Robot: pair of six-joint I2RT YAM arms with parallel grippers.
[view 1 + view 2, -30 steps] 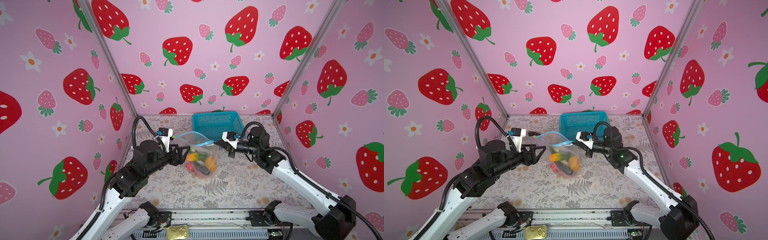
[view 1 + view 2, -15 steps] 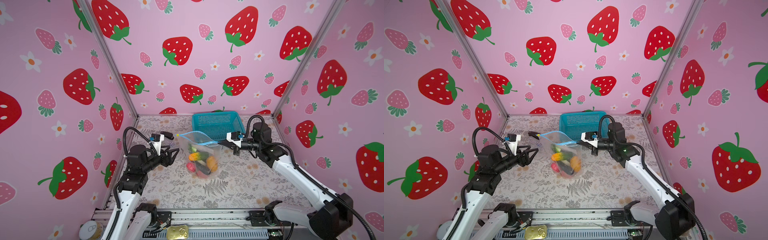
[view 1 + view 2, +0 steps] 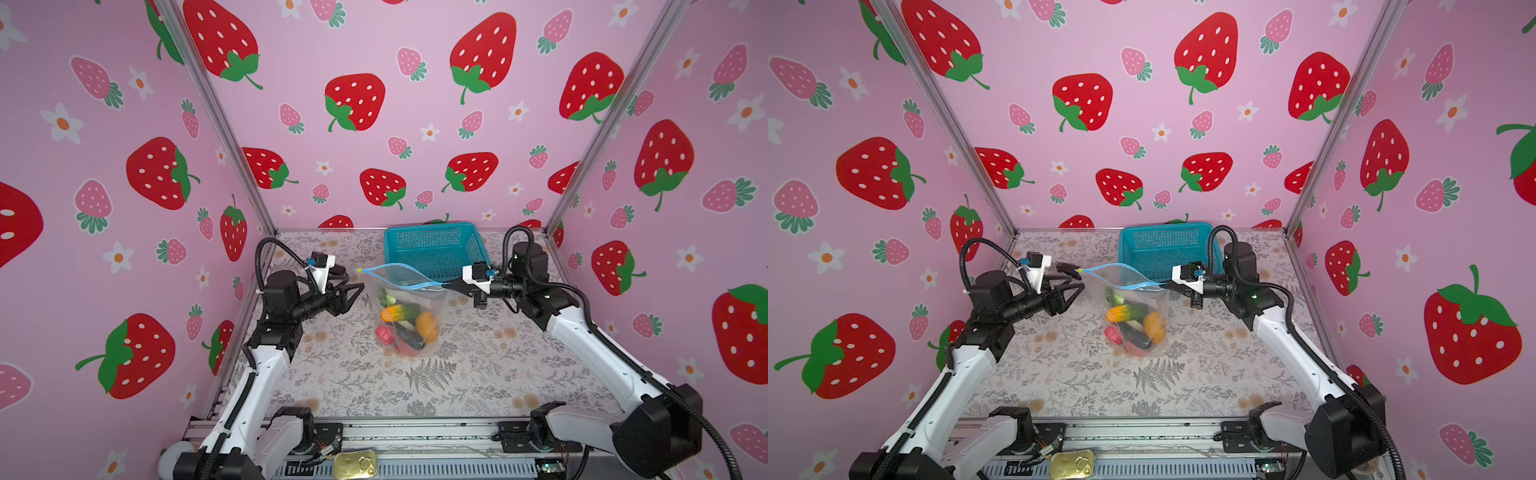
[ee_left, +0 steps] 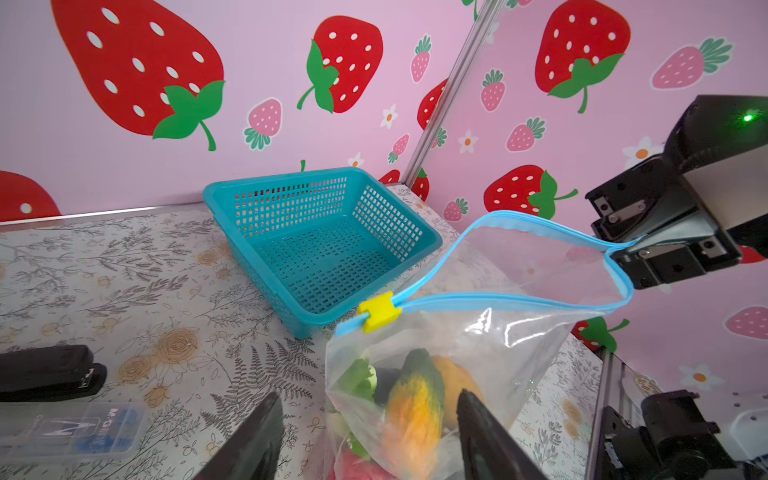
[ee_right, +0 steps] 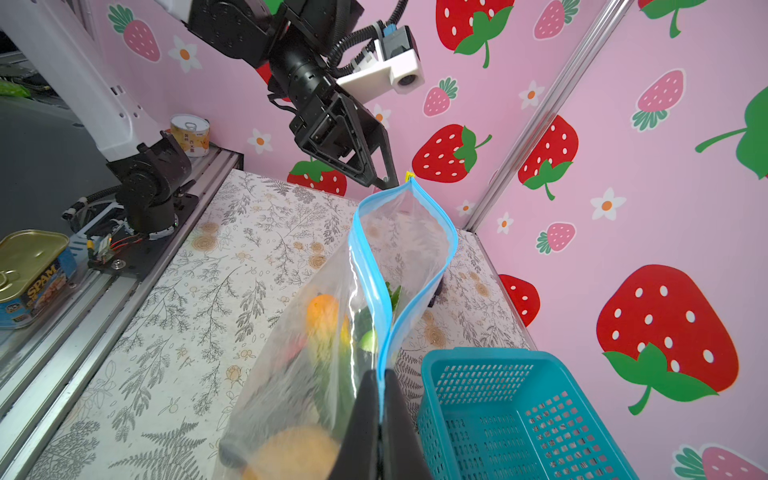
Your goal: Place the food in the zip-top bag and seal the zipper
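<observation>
At the middle of the table (image 3: 332,374), the bag (image 3: 434,305) hangs from the right gripper (image 3: 449,285). This gripper is clamped tight on one end of the zipper (image 3: 399,277). It cannot be told whether the bag's bottom rests on the table or hangs just above it.

Task status, judged from the layout:

1. Loading appears complete. The food (image 3: 405,324) lies heaped in the lower half of the bag. An orange, a dark eggplant, a red-pink lump, a green-orange cucumber and some green pieces show through the plastic. No piece is seen loose on the table.
2. Sealing is not done. In the left wrist view the two zipper tracks (image 4: 498,297) stand apart in a wide loop, so the mouth is open. The yellow slider (image 4: 376,311) sits at the zipper end away from the right gripper.

Containers:

- Bag: holds all the food in view.
- Basket (image 3: 432,249): stands behind the bag, near the back wall. Both wrist views show it empty.

The left gripper (image 3: 353,280) has its jaws parted to a medium width and holds nothing. It sits just beside the slider end of the zipper. Contact with the slider cannot be confirmed.

Remaining work: the slider must be gripped and drawn along the full zipper toward the right gripper.
</observation>
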